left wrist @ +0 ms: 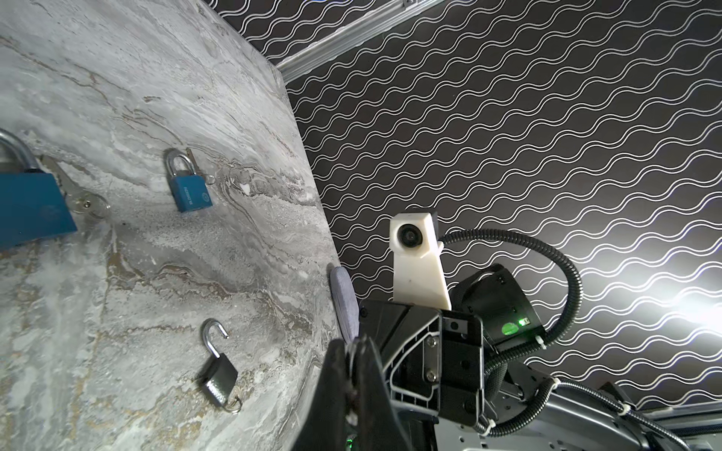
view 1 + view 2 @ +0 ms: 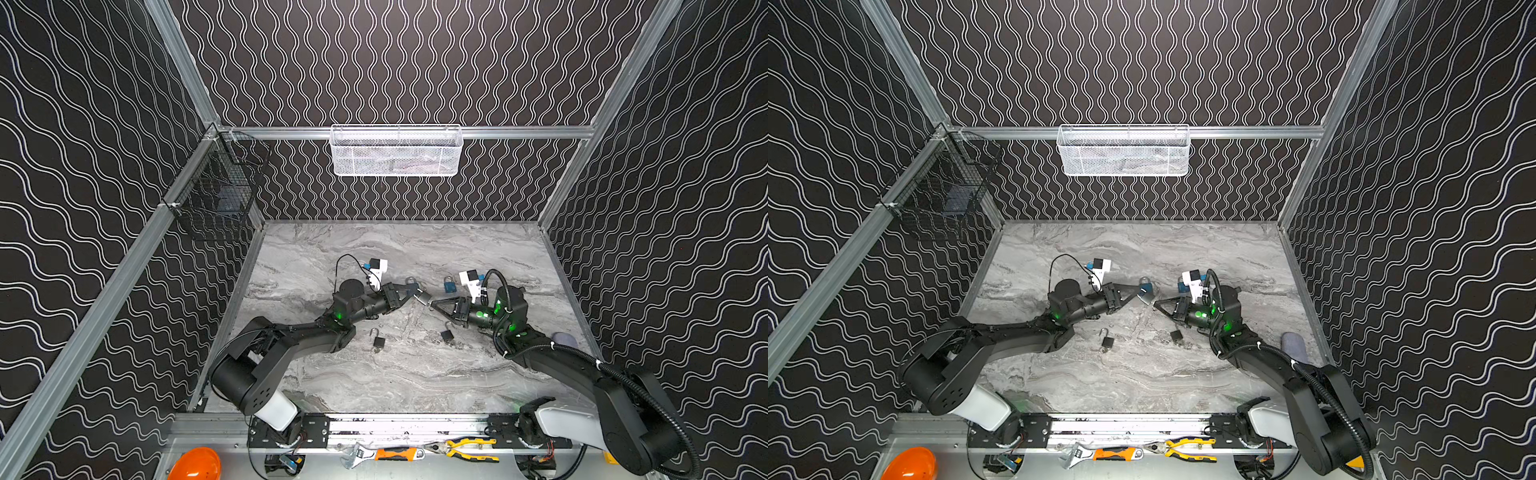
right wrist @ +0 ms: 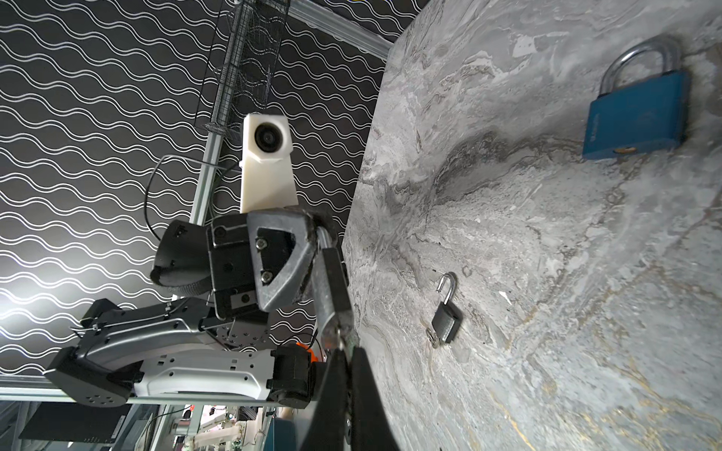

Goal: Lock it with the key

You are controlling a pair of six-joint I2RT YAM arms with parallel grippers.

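Right wrist view: left end effector (image 3: 317, 230) clamped on the top end of a silver padlock (image 3: 330, 289). The body is held clear of the worktop (image 3: 547, 273), keyway end facing the other arm. Key (image 3: 339, 339) sits at that end, apparently seated in the keyway. Right end effector (image 3: 345, 361) is pinched together on its bow.

Both top views agree: the arms meet tip to tip mid-worktop, lock between them. Likely reason for the hold: one arm braces the body so the other can twist without the lock spinning. Shackle state is hidden by the fingers; cannot tell.

Lying loose: two blue padlocks (image 2: 449, 286), open dark padlock (image 2: 378, 341), second open dark padlock (image 2: 447, 334).

Judged step: turning the key.
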